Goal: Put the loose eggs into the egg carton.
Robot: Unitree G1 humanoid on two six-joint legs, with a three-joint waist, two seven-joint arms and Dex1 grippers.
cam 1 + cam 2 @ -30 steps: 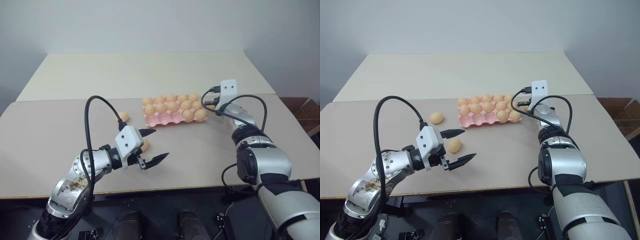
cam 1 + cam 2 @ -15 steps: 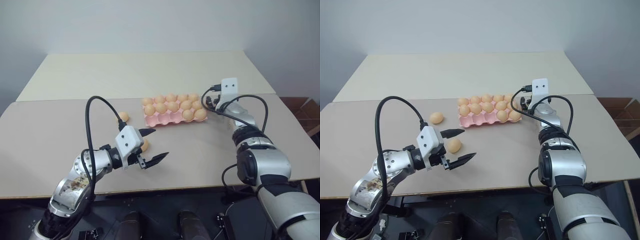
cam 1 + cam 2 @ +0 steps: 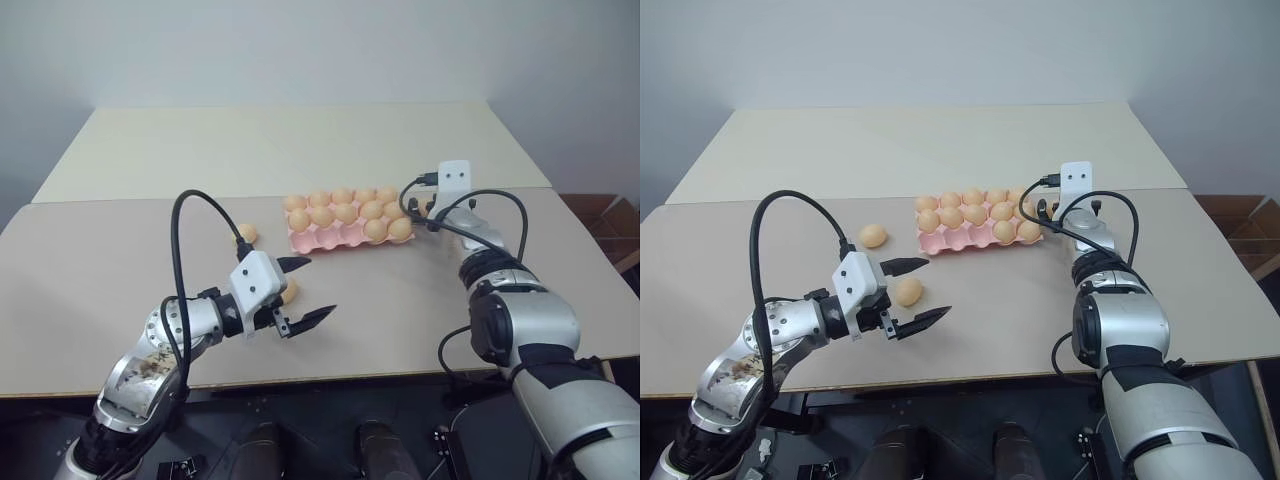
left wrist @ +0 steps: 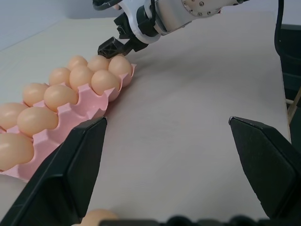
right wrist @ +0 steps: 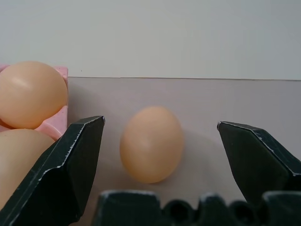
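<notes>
between the right hand [image 5: 157,141] fingers, a smooth oval egg [image 5: 151,143].

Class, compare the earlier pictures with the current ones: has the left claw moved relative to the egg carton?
No. The left claw hangs open in the same spot short of the egg carton, with a loose egg beside it.

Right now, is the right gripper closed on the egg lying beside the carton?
No. In the right wrist view the right gripper has its fingers spread wide, with the egg lying on the table between them, untouched.
</notes>
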